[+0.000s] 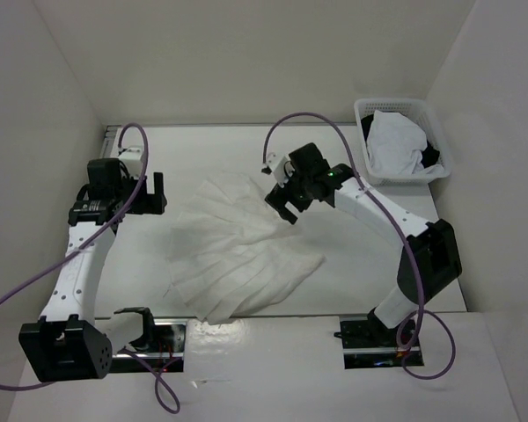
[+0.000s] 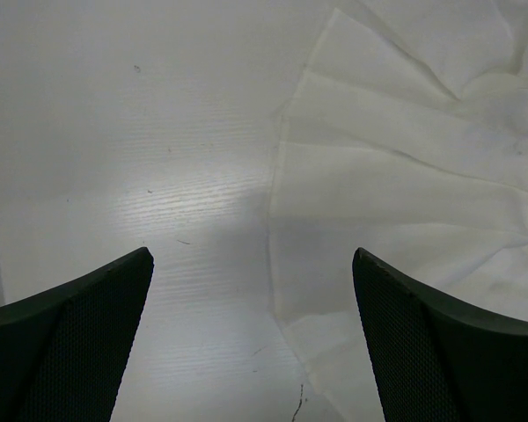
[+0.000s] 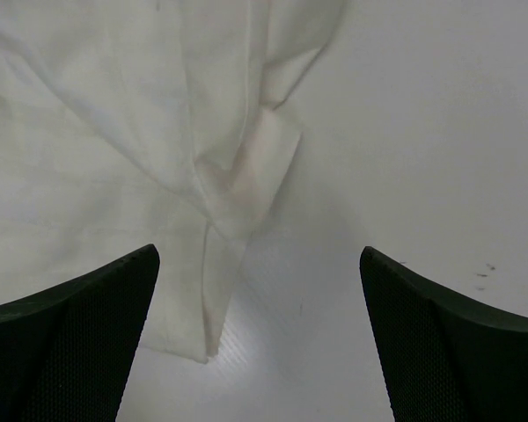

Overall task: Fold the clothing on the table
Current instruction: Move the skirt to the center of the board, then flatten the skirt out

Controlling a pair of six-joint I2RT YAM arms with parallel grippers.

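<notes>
The clothing, a white pleated skirt (image 1: 238, 255), lies fanned out mid-table (image 1: 352, 264), its narrow end at the back and its wide hem toward the near edge. My left gripper (image 1: 157, 192) hovers open just off the skirt's left edge. In the left wrist view its jaws (image 2: 251, 259) stand wide over bare table (image 2: 114, 132), the skirt's edge (image 2: 405, 167) running between the two fingers. My right gripper (image 1: 286, 209) is open over the skirt's back right part. In the right wrist view a folded corner of the skirt (image 3: 114, 132) reaches down between the open fingers (image 3: 260, 255), held by neither.
A white mesh basket (image 1: 396, 104) stands at the back right corner with a plain white cloth (image 1: 396, 145) in it. White wall panels close in the table on the left, back and right. Purple cables loop from both arms.
</notes>
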